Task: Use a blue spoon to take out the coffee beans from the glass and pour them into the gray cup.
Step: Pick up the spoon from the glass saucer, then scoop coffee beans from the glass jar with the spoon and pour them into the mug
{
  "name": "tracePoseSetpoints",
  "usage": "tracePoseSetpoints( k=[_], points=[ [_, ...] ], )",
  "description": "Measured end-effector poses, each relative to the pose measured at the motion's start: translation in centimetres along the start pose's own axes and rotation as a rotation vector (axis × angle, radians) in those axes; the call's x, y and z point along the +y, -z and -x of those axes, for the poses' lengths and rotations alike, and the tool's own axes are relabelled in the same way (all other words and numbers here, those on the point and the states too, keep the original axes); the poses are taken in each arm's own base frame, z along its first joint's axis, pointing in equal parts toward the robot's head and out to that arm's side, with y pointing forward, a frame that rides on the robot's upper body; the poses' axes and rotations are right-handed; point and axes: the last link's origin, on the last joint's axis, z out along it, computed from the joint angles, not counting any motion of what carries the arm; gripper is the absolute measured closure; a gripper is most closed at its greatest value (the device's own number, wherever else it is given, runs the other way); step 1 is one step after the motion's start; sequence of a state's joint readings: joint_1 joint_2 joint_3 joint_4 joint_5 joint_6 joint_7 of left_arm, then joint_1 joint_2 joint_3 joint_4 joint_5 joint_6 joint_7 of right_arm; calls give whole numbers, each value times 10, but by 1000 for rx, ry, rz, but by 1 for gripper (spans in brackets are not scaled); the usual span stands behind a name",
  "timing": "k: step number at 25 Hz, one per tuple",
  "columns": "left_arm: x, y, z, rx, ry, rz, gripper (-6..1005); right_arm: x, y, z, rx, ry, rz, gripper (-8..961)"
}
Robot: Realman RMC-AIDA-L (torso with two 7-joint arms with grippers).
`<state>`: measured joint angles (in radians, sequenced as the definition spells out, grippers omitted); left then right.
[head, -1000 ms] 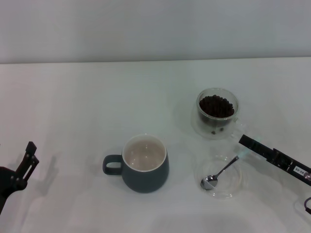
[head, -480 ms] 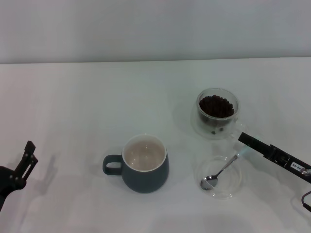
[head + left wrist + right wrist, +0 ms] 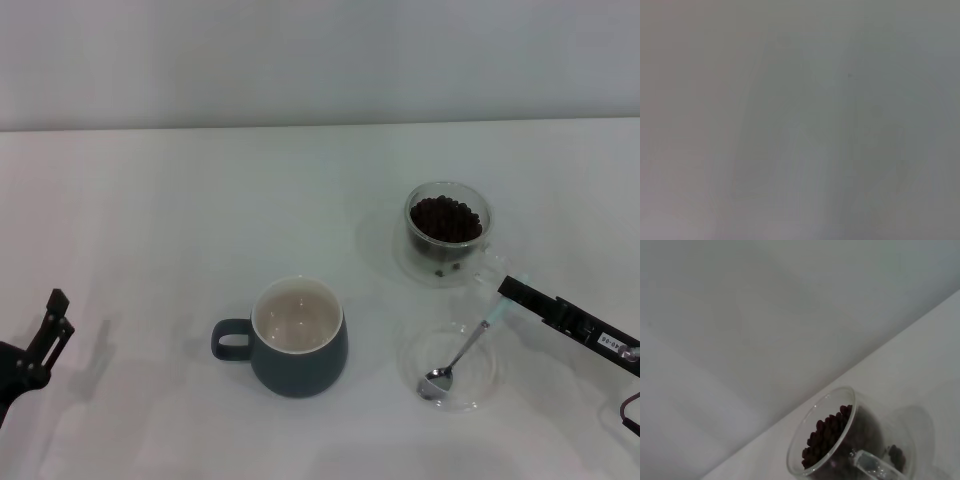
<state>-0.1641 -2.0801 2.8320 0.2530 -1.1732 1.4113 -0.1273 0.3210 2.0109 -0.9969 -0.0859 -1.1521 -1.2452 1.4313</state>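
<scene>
The gray cup (image 3: pixel 298 345) stands at the front middle of the white table, cream inside, handle to the left. The glass (image 3: pixel 447 250) with the coffee beans (image 3: pixel 445 218) stands behind and to the right; the right wrist view shows the glass (image 3: pixel 805 440) and the beans (image 3: pixel 827 432) close up. The blue spoon (image 3: pixel 458 356) leans with its metal bowl in a flat clear saucer (image 3: pixel 487 388). My right gripper (image 3: pixel 505 292) reaches in from the right, between glass and saucer, closing on the tip of the spoon's pale handle. My left gripper (image 3: pixel 50 325) is parked at the front left.
The white table (image 3: pixel 200 200) runs back to a pale wall. The left wrist view shows only a plain grey surface. The saucer lies just right of the gray cup and in front of the glass.
My right gripper has shifted slightly right, and the spoon's bowl has slid a little right and toward the front in the saucer. The left gripper has hardly moved.
</scene>
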Motion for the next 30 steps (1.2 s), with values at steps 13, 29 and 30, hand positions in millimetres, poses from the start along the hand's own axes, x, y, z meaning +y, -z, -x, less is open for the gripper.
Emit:
tracePoseSetpoints(
  k=[13,29,30],
  points=[
    [-1,3,0,0,1,-6,132,14,2,23,-73,-12,107,805],
    [2,1,0,2,2,5,133,61,-36,113,-361,359,248,814],
    [2,1,0,2,2,5,133,63,-40,115,-362,385,248,814]
  ],
)
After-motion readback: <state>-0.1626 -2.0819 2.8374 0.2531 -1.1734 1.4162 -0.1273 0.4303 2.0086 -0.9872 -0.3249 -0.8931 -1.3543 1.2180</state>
